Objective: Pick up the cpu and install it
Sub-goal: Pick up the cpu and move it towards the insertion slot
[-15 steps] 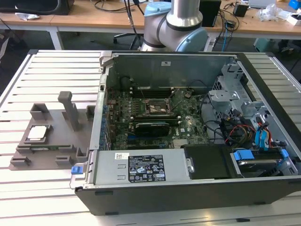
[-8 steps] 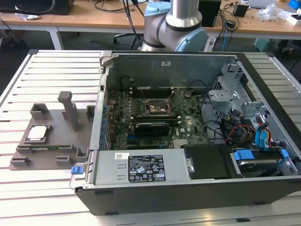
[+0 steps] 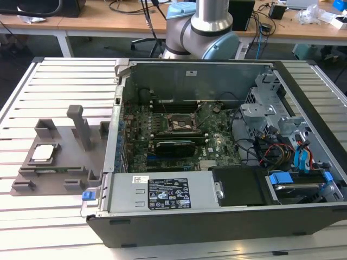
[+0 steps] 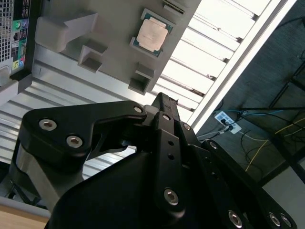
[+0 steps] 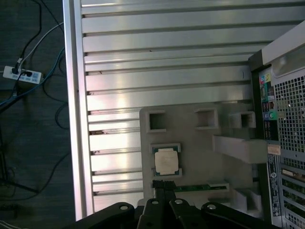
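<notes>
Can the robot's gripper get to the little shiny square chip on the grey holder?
Probably yes. The small silver-topped square cpu lies uncovered in the grey plastic holder, outside the open black computer case. The holder's tall grey post stands apart from it, and the black gripper faces it.

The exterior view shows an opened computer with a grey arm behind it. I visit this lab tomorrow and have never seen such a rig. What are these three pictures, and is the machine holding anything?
The machine is a single robot arm with a gripper at its end. The exterior view comes from a camera off the arm. It looks over a slatted metal table bearing an open computer case with its motherboard socket exposed. The two wrist views come from cameras riding on the arm, looking past the black gripper. On the exterior view's left, beside the case, lies a grey holder tray. The cpu, a small silver square, rests in it, as both wrist views also show. The gripper is clear of the cpu and does not hold it.
</notes>
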